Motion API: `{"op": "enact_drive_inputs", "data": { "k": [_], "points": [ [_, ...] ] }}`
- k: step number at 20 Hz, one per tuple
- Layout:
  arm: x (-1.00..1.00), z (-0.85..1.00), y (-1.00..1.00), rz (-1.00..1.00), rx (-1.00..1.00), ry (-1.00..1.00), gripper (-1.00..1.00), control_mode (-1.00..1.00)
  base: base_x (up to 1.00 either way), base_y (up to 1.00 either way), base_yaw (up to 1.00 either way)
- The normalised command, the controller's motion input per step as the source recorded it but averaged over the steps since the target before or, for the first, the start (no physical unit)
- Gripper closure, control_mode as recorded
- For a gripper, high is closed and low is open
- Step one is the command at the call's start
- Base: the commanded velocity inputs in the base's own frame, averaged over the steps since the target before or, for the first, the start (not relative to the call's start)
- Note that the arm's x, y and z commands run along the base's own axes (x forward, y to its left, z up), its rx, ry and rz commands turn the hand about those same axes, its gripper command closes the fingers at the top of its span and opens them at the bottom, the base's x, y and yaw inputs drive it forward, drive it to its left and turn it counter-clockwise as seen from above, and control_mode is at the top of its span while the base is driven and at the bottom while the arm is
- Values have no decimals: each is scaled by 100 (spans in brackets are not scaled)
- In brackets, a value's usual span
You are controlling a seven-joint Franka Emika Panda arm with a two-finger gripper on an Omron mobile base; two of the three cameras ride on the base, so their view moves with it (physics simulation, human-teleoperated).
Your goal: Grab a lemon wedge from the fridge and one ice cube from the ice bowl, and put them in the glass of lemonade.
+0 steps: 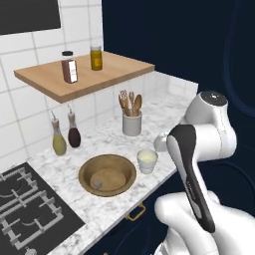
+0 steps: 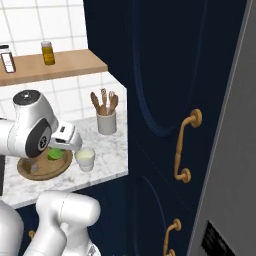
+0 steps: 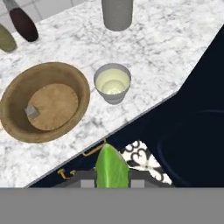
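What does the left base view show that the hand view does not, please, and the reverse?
Left base view alone: the shelf with two jars, and the stove. Hand view alone: the lemon wedge clamped in the gripper. Both: the ice bowl holding the ice cube, the lemonade glass and the utensil holder.

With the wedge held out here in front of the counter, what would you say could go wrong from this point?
1. The gripper is shut on the lemon wedge over the floor, short of the counter edge; a slip would likely drop it there.
2. The glass of lemonade is small and stands near that edge, so a bump might tip it.
3. The ice bowl sits right beside it, so an off-target release may land there.
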Motion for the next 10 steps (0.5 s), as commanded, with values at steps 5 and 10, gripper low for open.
{"op": "enact_drive_inputs", "data": {
  "k": [5, 10],
  "points": [
    [79, -28, 1, 16, 0, -2, 100, -100, 0, 0, 0],
    [77, -55, -2, 0, -1, 11, 100, -100, 0, 0, 0]
  ]
}}
